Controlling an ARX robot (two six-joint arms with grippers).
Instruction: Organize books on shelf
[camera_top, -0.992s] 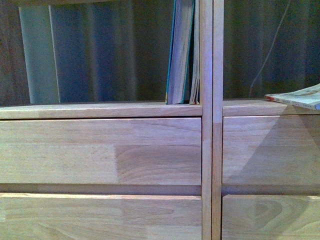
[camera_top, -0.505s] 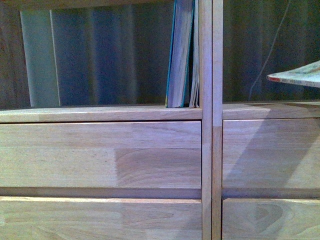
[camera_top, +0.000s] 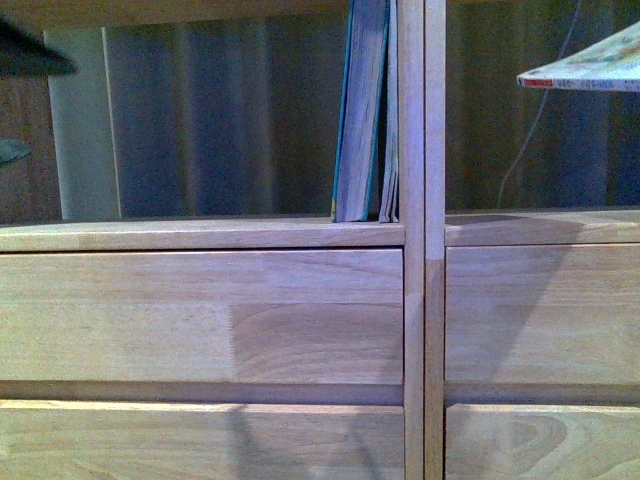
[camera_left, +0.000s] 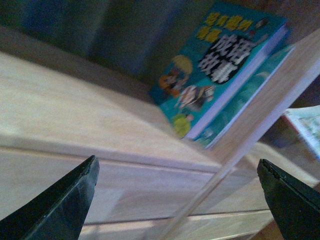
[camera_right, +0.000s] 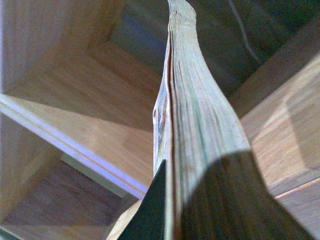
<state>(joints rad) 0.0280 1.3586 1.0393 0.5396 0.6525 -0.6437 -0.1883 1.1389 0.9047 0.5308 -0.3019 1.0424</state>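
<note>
Wooden shelf (camera_top: 200, 310) is filling the front view: a teal book (camera_top: 358, 110) is standing against its post (camera_top: 422, 200), and a pale booklet (camera_top: 585, 68) is hanging high on the right. Left wrist view: the left gripper (camera_left: 177, 162) is gaping wide, empty. Right wrist view: the right gripper (camera_right: 172, 210) is pinching the bending booklet; it might flop and bump the post.

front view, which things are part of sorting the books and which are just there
Job: shelf; teal book; thin book beside it; held book.
Just there: cable; backdrop behind the shelf.
</note>
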